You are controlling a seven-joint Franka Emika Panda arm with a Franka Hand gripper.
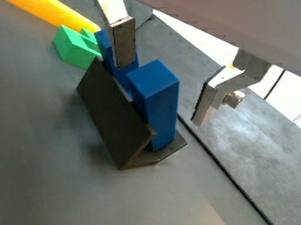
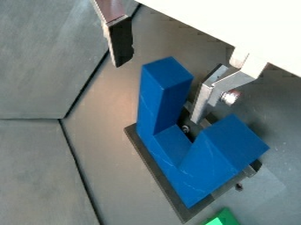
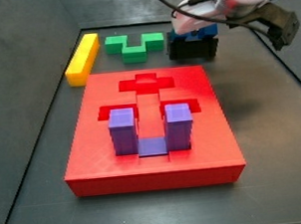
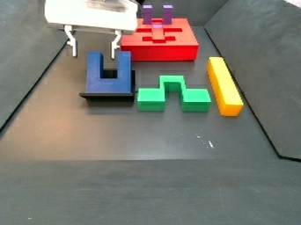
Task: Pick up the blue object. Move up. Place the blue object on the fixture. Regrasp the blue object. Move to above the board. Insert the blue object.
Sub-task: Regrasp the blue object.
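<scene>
The blue object (image 4: 108, 81) stands on the black fixture (image 4: 106, 94), prongs up, left of the red board (image 4: 165, 48). My gripper (image 4: 94, 55) is open and low over it. In both wrist views one prong (image 1: 153, 83) (image 2: 165, 88) rises between the fingers. One silver finger (image 2: 212, 92) reaches into the gap between the prongs. The other finger, with its dark pad (image 2: 120, 39), hangs outside the prong with air between. The fixture (image 1: 112, 123) leans behind the blue object. In a side view the gripper (image 3: 198, 24) partly hides the blue object (image 3: 202, 32).
A purple U-shaped block (image 3: 144, 130) sits in the board's (image 3: 104, 163) near slot. The cross-shaped recess (image 3: 144, 85) lies behind it. A green notched block (image 4: 173, 94) and a yellow bar (image 4: 223, 83) lie beside the fixture. Dark walls bound the floor.
</scene>
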